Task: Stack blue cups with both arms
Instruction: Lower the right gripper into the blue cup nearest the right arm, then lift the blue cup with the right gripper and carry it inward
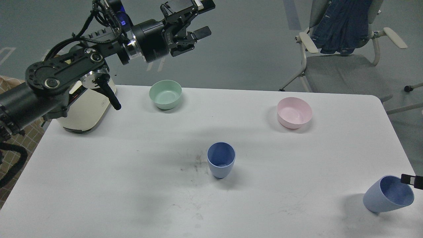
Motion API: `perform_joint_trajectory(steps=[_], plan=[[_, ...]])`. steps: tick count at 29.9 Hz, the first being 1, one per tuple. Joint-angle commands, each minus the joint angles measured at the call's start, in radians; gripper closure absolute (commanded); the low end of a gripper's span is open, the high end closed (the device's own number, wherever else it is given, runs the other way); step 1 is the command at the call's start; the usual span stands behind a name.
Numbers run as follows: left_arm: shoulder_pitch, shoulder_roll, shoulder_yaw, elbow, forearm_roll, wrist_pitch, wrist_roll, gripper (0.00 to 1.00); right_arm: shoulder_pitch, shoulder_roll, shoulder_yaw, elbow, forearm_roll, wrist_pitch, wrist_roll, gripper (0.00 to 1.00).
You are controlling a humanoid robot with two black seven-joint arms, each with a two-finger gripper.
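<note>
Blue cups are the things we look to first: one blue cup (pixel 221 160) stands upright near the middle of our white table (pixel 99 185), mouth open upward, well apart from everything else, with some dark scuff marks (pixel 196 162) on the tabletop just to its left. The second blue cup (pixel 388 193) sits far off at the right front corner of the table, tilted so that its mouth faces up and to the right, its narrow base toward the tabletop. Our right gripper (pixel 411 180) shows only as a small black tip entering from the right edge, touching the rim of that tilted cup; so little of it is in view that we cannot tell whether it is clamped on the rim or how its fingers stand. Our left arm (pixel 62 76) comes in from the left and rises toward the top of the view, and our left gripper (pixel 195 21) hangs high above the far side of the table with its fingers spread wide and nothing between them. Below it, near the far edge, sits the mint-green bowl (pixel 165 94), and the pink bowl (pixel 294 112) lies well to the right of it. A cream-coloured appliance (pixel 87 110) stands at the far left corner, partly behind our left arm. Beyond the table a grey chair (pixel 347 72) carries a denim jacket (pixel 343 24) over its back.
</note>
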State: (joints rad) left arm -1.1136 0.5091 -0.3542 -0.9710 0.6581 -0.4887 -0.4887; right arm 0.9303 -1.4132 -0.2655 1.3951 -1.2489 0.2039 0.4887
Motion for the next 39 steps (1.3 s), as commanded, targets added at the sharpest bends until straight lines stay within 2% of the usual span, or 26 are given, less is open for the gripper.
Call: perform_joint_trajectory(steps=[1,4,5,8,10,11,12,14,16,19,25,32,36,39], plan=[[0.0,0.0,0.0,0.0,0.0,0.0,0.0,0.07,-0.013,0.002,-0.003,-0.001,-0.001,0.002,0.0,0.09],[0.0,0.0,-0.002,0.0,0.0,0.0,0.0,0.07,-0.025,0.003,-0.001,-0.001,-0.004,0.002,0.0,0.1],[0.0,0.0,-0.002,0.0,0.0,0.0,0.0,0.07,-0.03,0.01,-0.001,-0.004,-0.006,0.002,0.0,0.14],[0.0,0.0,-0.002,0.0,0.0,0.0,0.0,0.07,-0.033,0.028,-0.003,-0.002,-0.007,0.002,0.0,0.36],[0.0,0.0,-0.002,0.0,0.0,0.0,0.0,0.07,-0.039,0.033,-0.001,-0.002,-0.009,0.0,0.0,0.43],[0.0,0.0,-0.002,0.0,0.0,0.0,0.0,0.07,-0.042,0.04,-0.001,-0.004,-0.011,-0.001,0.0,0.54],[0.0,0.002,-0.002,0.0,0.0,0.0,0.0,0.07,-0.044,0.042,-0.001,-0.004,-0.011,-0.001,0.0,0.6],[0.0,0.002,-0.002,0.0,0.0,0.0,0.0,0.07,-0.045,0.048,0.0,-0.004,-0.018,-0.001,0.0,0.82],[0.0,0.002,-0.002,0.0,0.0,0.0,0.0,0.07,-0.045,0.048,0.0,-0.004,-0.018,-0.001,0.0,0.85],[0.0,0.0,-0.002,0.0,0.0,0.0,0.0,0.07,-0.045,0.048,0.0,-0.004,-0.018,-0.003,0.0,1.0],[0.001,0.0,-0.002,0.0,0.0,0.0,0.0,0.07,-0.024,0.042,0.018,0.007,-0.014,-0.001,0.0,1.0],[0.008,-0.001,-0.002,0.0,0.0,0.0,0.0,0.07,0.146,0.039,0.045,0.016,-0.041,0.06,0.0,1.0],[0.006,-0.001,-0.002,0.0,0.0,0.0,0.0,0.07,0.283,0.117,0.043,-0.021,-0.093,0.109,0.0,1.0],[0.006,-0.001,0.001,0.0,0.001,0.0,0.0,0.07,0.375,0.244,0.04,-0.117,-0.101,0.143,0.0,1.0]])
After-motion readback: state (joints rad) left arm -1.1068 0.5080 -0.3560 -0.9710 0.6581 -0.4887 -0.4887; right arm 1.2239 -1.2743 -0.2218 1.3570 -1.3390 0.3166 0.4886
